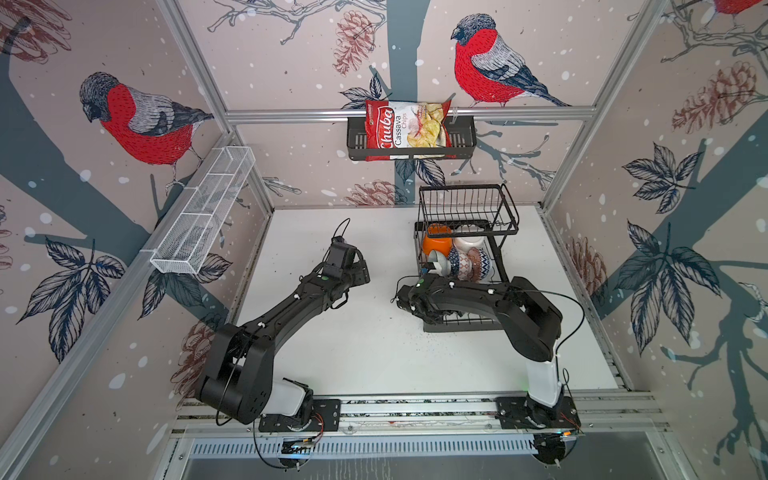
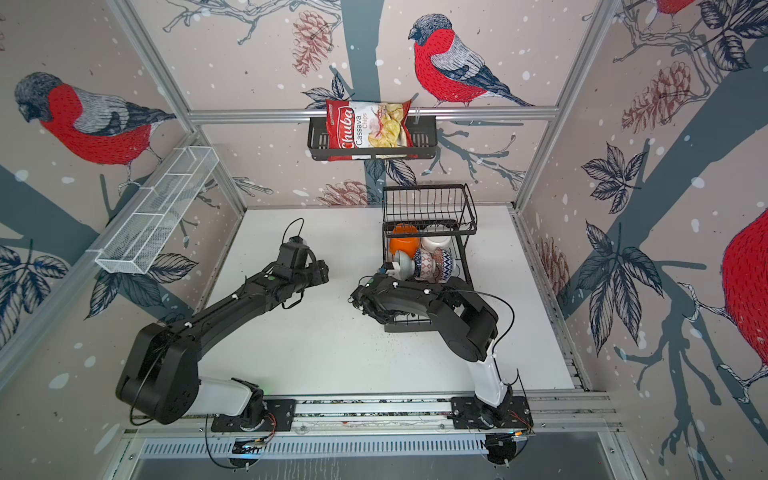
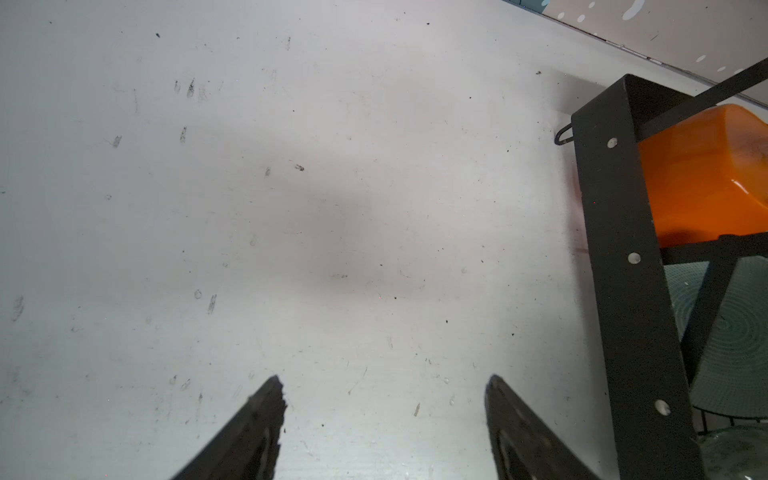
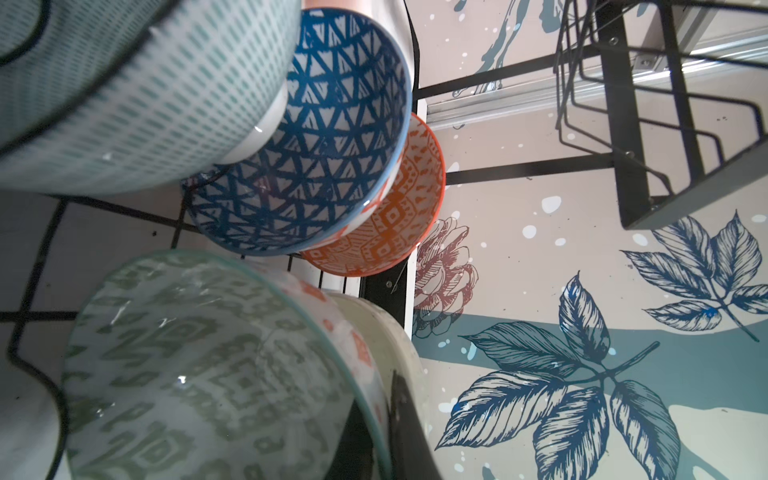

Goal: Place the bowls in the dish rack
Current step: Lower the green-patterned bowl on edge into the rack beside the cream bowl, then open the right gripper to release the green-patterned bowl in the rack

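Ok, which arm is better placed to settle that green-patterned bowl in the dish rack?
Right: the right tool is shut on the green-patterned bowl in the dish rack; the left tool hangs open above the table beside it.

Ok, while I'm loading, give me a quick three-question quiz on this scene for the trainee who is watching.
1. True or false: the left gripper is holding a bowl.
2. What lies in the black wall basket? A) a blue patterned bowl B) a Chuba cassava chips bag C) a sponge
3. On which tier of the dish rack does the orange bowl sit?

Key:
1. False. Its jaws stand open over the table, holding nothing.
2. B.
3. The lower tier.
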Controlling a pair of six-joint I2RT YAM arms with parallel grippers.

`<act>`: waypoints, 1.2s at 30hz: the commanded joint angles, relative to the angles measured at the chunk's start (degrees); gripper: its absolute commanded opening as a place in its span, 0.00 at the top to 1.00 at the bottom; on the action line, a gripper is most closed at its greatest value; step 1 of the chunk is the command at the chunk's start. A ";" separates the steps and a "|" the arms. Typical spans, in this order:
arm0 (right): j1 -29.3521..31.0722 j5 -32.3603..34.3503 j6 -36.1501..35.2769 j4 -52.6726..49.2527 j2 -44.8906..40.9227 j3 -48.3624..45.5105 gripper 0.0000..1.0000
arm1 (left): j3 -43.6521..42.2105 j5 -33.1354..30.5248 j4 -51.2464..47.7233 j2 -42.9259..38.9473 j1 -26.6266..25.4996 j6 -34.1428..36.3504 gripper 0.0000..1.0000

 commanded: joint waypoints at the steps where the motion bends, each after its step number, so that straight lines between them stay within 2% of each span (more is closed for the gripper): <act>1: 0.74 -2.57 0.37 1.62 0.96 0.71 1.00 | -0.31 0.04 -0.09 -0.46 0.32 0.74 0.24; 7: 1.54 -3.27 2.22 -0.73 3.20 2.46 0.93 | -0.41 -0.02 -0.18 -0.77 0.59 0.93 0.24; 14: 2.51 -4.49 4.11 -2.55 4.76 3.59 0.89 | -0.80 0.24 0.09 -1.12 0.92 1.10 0.24; 20: 2.98 -5.53 4.65 -3.43 6.02 4.94 0.81 | -1.10 0.49 0.15 -1.38 0.95 1.20 0.24; 28: 3.08 -6.74 4.73 -3.14 6.01 5.44 0.78 | -1.90 0.59 0.37 -2.51 1.00 1.10 0.24; 36: 3.24 -7.05 4.11 -2.61 5.25 6.09 0.66 | -1.88 0.61 0.70 -2.79 1.06 1.11 0.24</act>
